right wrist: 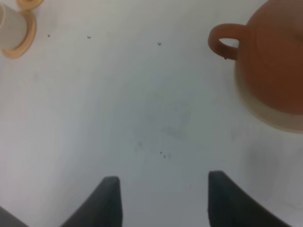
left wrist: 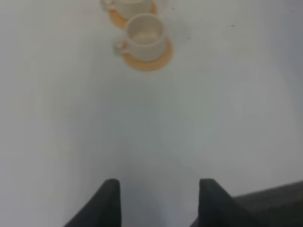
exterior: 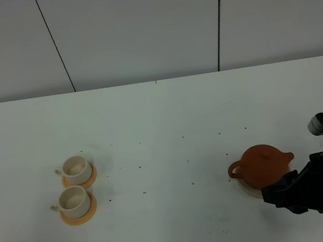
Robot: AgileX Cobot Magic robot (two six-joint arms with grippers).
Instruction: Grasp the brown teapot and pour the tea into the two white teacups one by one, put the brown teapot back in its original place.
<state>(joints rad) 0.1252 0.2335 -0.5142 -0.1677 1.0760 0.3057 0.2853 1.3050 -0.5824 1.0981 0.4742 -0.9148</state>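
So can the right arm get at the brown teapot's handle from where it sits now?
Probably yes. The right gripper is open, the brown teapot stands close by, and only bare table lies between the gripper and its loop handle.

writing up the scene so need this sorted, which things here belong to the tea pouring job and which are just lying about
Job: brown teapot, beige disc under it, far teacup, near teacup, each on an orange coaster.
Lying about: only small dark specks on the table.
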